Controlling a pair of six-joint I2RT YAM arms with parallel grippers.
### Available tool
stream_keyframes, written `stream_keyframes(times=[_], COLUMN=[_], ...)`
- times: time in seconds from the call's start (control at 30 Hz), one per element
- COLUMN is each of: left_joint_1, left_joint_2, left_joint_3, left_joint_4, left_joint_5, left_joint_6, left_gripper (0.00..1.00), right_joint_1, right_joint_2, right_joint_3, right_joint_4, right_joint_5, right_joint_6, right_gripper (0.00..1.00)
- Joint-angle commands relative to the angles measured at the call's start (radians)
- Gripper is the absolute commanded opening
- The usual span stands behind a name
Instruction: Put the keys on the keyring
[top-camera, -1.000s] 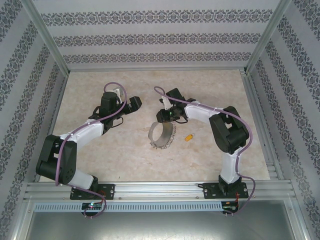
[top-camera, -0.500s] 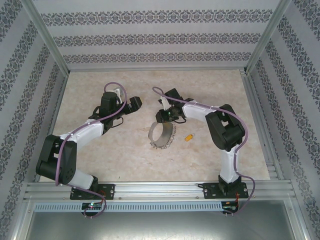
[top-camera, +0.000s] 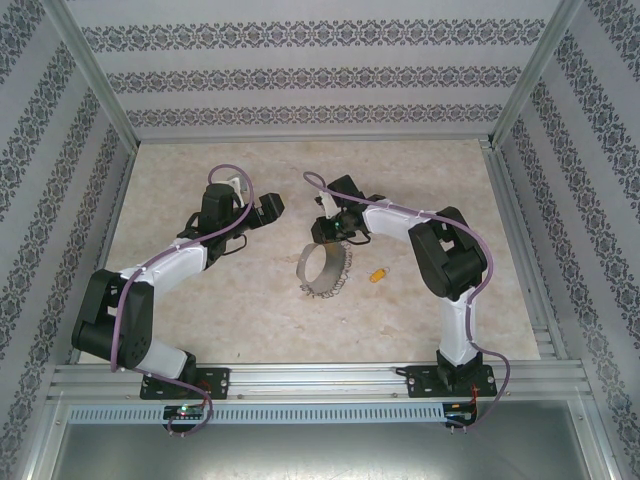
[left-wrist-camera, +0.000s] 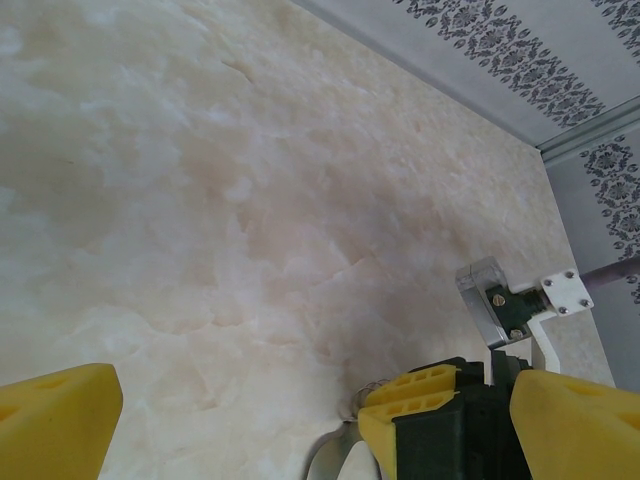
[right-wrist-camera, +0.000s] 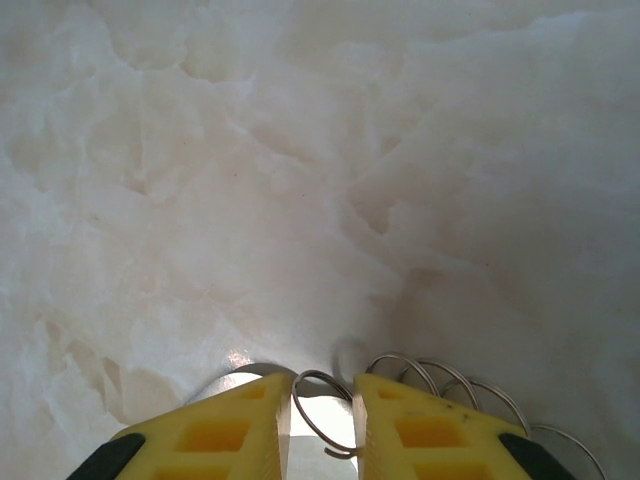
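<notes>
**Findings**

1. The right gripper (top-camera: 326, 230) is set over the far rim of the keyring (top-camera: 325, 268), near the middle of the table (top-camera: 230, 310). In the right wrist view its 2 yellow fingers (right-wrist-camera: 230, 430) stand close together. Between them is 1 wire loop (right-wrist-camera: 320, 410) of the ring's fringe, and it reaches both inner faces. I cannot tell whether the loop is actually clamped. Judgement: this position suits anchoring the ring so that it does not slide while a key is threaded on.

2. The left gripper (top-camera: 270, 208) is spread wide and carries nothing. It hovers above the table to the left of the ring and points toward it. Judgement: it is kept free to fetch the key.

3. The key (top-camera: 377, 273), with an orange head, lies flat on the table just right of the keyring. It is apart from the ring and from both grippers, so it is not yet threaded.

4. The keyring rests on the table, with its fringe of small silvery wire loops showing along the near side.

**Surface and room**

5. The table top is pale cream with a marbled pattern and a faint sheen.

6. There are 3 walls (top-camera: 320, 75) papered in grey floral bands. An aluminium rail (top-camera: 320, 378) at the near edge carries both arm bases.
</notes>
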Motion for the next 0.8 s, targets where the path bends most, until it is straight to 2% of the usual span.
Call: stream_keyframes(times=[0.0,0.2,0.43,0.67,0.77], left_joint_1=[0.009,0.01,0.009,0.01,0.009], left_joint_2=[-0.015,-0.018,-0.033,-0.029,-0.071], left_joint_3=[0.006,0.006,0.011,0.124,0.12], left_joint_4=[0.051,0.05,0.032,-0.234,-0.247], left_joint_5=[0.009,0.009,0.01,-0.087,-0.079], left_joint_6=[0.019,0.019,0.03,0.118,0.13], left_gripper=[1.0,1.0,1.0,1.0,1.0], right_joint_1=[0.003,0.004,0.004,0.004,0.003], right_joint_2=[0.026,0.033,0.008,-0.088,-0.158], right_joint_3=[0.021,0.018,0.027,0.027,0.003], right_joint_4=[-0.013,-0.009,-0.022,-0.009,0.018], right_joint_5=[-0.011,-0.011,-0.011,-0.084,-0.139], right_joint_6=[0.004,0.005,-0.011,-0.093,-0.141], right_gripper=[0.24,0.23,0.0,0.0,0.0])
